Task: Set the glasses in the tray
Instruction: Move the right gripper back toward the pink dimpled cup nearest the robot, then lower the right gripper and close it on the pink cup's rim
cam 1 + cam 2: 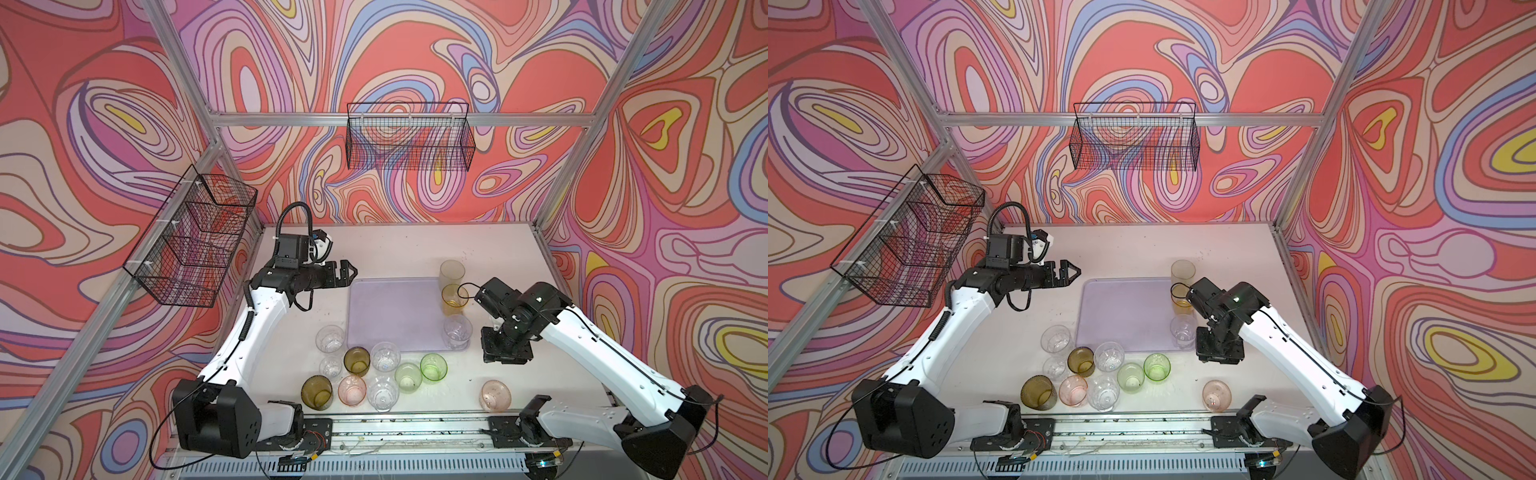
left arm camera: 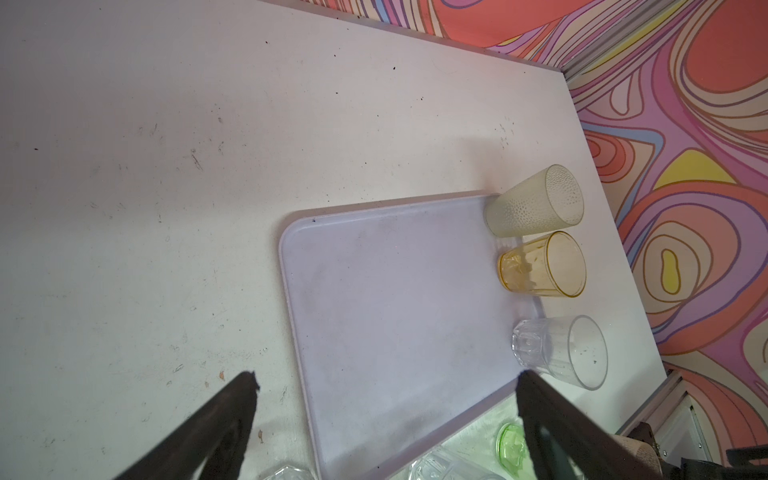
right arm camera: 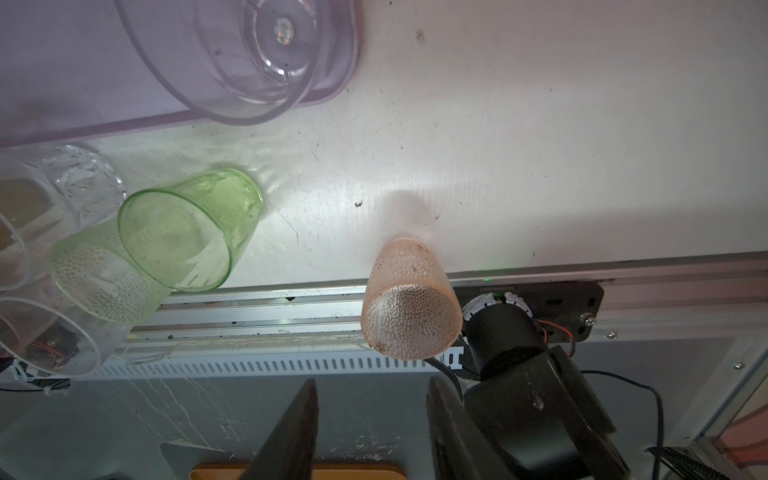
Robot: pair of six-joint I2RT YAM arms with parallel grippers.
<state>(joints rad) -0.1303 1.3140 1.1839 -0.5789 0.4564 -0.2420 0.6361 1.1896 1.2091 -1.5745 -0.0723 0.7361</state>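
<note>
The pale lilac tray (image 1: pixel 390 320) (image 2: pixel 395 316) lies mid-table. Three glasses stand along its right edge: a tall pale yellow-green one (image 1: pixel 452 271), a yellow one (image 1: pixel 454 300) and a clear one (image 1: pixel 457 332) (image 3: pixel 249 54). Several more glasses cluster on the table in front of the tray, among them an olive-brown one (image 1: pixel 356 360) and a bright green one (image 1: pixel 433 367) (image 3: pixel 187 228). A pink glass (image 1: pixel 495 395) (image 3: pixel 409 299) stands alone at the front right. My left gripper (image 1: pixel 349 272) (image 2: pixel 386 374) hovers open and empty by the tray's far left corner. My right gripper (image 1: pixel 505 355) (image 3: pixel 372 380) hangs right of the clear glass, jaws apart and empty.
A black wire basket (image 1: pixel 409 137) hangs on the back wall and another (image 1: pixel 191 237) on the left wall. The aluminium rail (image 1: pixel 407 428) with both arm bases runs along the table's front edge. Patterned walls close in the back and sides.
</note>
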